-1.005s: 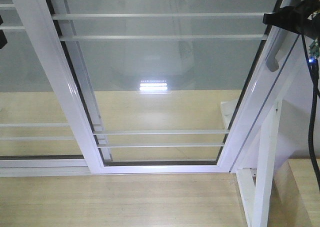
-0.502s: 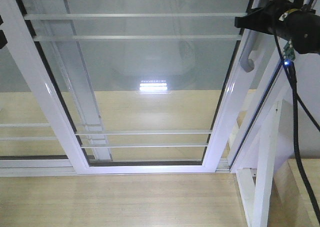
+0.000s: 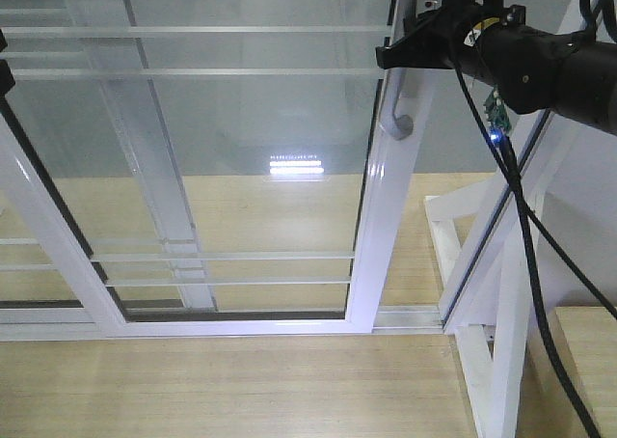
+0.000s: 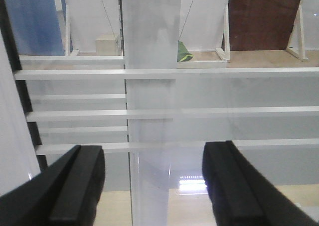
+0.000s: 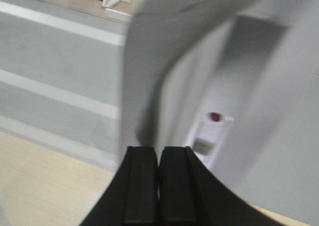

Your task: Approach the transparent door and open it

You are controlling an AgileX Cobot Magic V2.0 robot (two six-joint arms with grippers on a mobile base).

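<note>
Exterior front-facing view: transparent door (image 3: 381,245) stands partly open, more travel seemingly left; right gripper (image 5: 159,159) pinched closed, empty, by the handle (image 3: 396,120) at upper right; left gripper (image 4: 152,156) spread, empty.

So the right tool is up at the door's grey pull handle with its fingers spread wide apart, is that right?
Not quite. The right tool is up at the grey pull handle, but its fingers are pressed together with no gap between them, not spread wide apart. The right wrist view shows this.
</note>
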